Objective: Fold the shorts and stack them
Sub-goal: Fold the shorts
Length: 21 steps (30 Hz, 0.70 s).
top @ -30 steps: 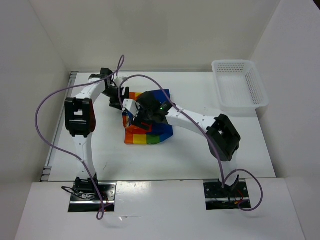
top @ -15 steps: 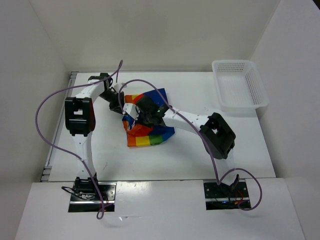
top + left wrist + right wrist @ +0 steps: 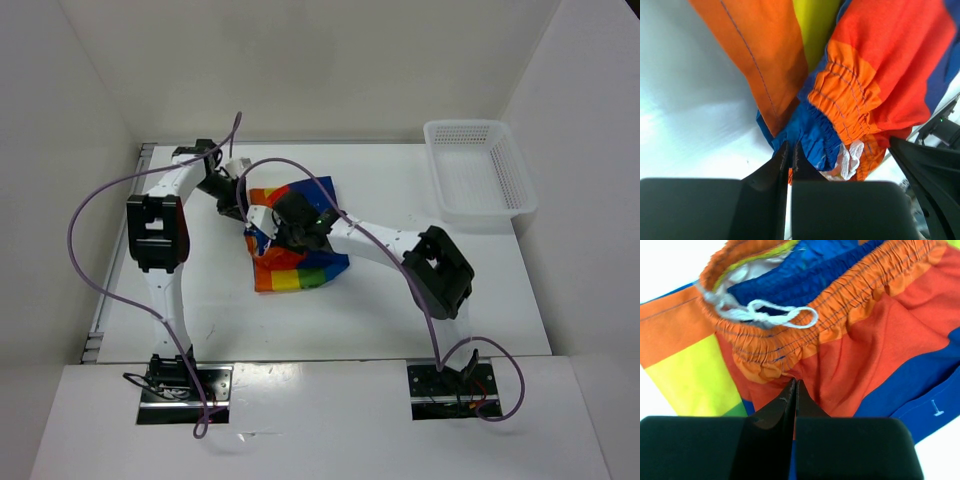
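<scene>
The rainbow-striped shorts (image 3: 296,262) lie bunched on the white table between the two arms. In the left wrist view my left gripper (image 3: 790,148) is shut on the blue gathered edge of the shorts (image 3: 880,75), next to the white drawstring (image 3: 850,156). The right wrist view has my right gripper (image 3: 794,383) shut on a pinch of red cloth just below the orange waistband of the shorts (image 3: 880,325), under the looped drawstring (image 3: 767,315). From above, the left gripper (image 3: 236,206) and right gripper (image 3: 268,226) sit close together at the shorts' upper left end.
A white mesh basket (image 3: 517,172) stands at the back right of the table (image 3: 400,310). White walls close in the left, back and right sides. Purple cables arc over both arms.
Both grippers went from open to shut on the shorts' waistband end. The right arm came down a little, and the cloth has bunched and shifted slightly with it.
</scene>
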Motion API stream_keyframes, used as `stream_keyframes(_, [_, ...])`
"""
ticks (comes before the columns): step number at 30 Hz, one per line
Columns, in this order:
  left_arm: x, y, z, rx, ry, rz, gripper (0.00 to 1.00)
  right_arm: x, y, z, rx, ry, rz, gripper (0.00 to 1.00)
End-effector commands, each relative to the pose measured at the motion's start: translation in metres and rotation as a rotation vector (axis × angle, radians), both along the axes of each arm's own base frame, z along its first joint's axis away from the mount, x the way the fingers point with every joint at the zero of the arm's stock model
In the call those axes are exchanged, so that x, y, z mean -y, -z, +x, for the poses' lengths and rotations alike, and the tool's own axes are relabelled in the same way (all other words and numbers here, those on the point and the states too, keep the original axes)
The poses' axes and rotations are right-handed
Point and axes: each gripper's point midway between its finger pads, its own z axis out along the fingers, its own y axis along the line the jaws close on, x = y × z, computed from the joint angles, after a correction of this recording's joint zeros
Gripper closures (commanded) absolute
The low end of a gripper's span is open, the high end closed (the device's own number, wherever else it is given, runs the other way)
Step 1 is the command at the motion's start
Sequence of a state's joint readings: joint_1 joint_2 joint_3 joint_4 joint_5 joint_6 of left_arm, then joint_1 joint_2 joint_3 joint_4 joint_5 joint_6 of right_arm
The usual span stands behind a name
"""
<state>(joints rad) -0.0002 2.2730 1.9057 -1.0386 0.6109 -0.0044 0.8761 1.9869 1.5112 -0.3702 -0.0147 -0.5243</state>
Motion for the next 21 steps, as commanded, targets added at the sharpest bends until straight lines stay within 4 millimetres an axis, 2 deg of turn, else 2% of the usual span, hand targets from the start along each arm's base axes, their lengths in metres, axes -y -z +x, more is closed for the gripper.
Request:
stream_keyframes(1, [0.006, -0.066, 0.031, 0.239, 0.010, -0.065, 1.00, 0.002, -0.053, 0.009, 0.121, -0.021, 0.066, 1.00])
stream_keyframes(2, [0.009, -0.079, 0.037, 0.293, 0.018, -0.087, 1.00, 0.006, -0.054, 0.007, 0.131, -0.035, 0.056, 1.00])
stream_keyframes(3, [0.021, -0.095, 0.044, 0.364, 0.046, -0.114, 1.00, 0.006, -0.056, 0.003, 0.135, -0.058, 0.058, 1.00])
stream_keyframes(6, [0.036, -0.127, 0.050, 0.474, 0.087, -0.151, 1.00, 0.012, -0.066, -0.009, 0.139, -0.109, 0.073, 1.00])
stream_keyframes(9, [0.051, -0.129, 0.051, 0.482, 0.122, -0.190, 1.00, 0.014, -0.069, -0.016, 0.143, -0.143, 0.078, 1.00])
stream_keyframes(12, [0.052, -0.105, 0.061, 0.441, 0.118, -0.190, 1.00, 0.015, -0.066, -0.018, 0.153, -0.169, 0.072, 1.00])
stream_keyframes(14, [0.064, -0.087, 0.068, 0.415, 0.140, -0.203, 1.00, 0.015, -0.069, -0.020, 0.167, -0.194, 0.075, 1.00])
stream_keyframes(15, [0.065, -0.068, 0.073, 0.384, 0.137, -0.203, 1.00, 0.015, -0.069, -0.020, 0.167, -0.194, 0.075, 1.00])
stream_keyframes(18, [0.072, -0.039, 0.085, 0.360, 0.145, -0.171, 1.00, 0.012, -0.069, -0.023, 0.157, -0.209, 0.086, 1.00])
stream_keyframes(20, [0.070, -0.029, 0.095, 0.374, 0.139, -0.149, 1.00, 0.009, -0.064, -0.029, 0.144, -0.227, 0.085, 1.00])
stream_keyframes(21, [0.070, -0.021, 0.097, 0.365, 0.139, -0.149, 1.00, 0.011, -0.057, -0.028, 0.141, -0.220, 0.072, 0.95])
